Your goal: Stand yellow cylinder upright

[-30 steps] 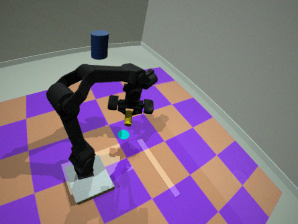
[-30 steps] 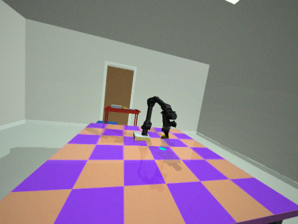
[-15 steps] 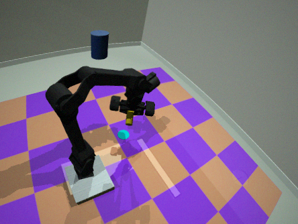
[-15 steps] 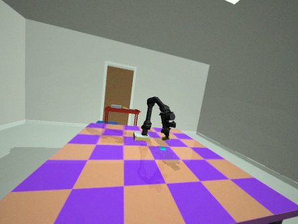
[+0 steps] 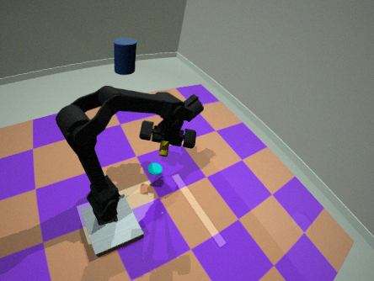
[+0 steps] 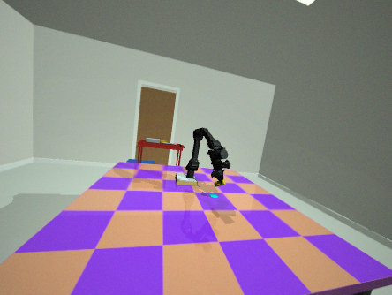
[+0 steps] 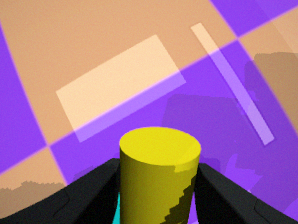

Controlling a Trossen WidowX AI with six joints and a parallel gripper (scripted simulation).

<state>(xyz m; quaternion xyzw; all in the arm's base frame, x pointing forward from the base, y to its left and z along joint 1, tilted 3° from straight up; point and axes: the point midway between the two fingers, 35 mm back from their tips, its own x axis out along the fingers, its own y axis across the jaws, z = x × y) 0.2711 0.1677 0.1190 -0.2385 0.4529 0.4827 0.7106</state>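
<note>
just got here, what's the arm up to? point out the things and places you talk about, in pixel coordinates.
The black arm (image 5: 139, 101) (image 6: 196, 150) has a yellow cylinder (image 5: 163, 148) (image 6: 220, 183) (image 7: 159, 175) shut in its pincer (image 5: 165, 140) (image 6: 219, 180) (image 7: 157, 171), held above the checkered table. The cyan circle (image 5: 155, 168) (image 6: 214, 195) (image 7: 116, 212) it is meant to stand in is close by. The cylinder isn't set down or released yet.
</note>
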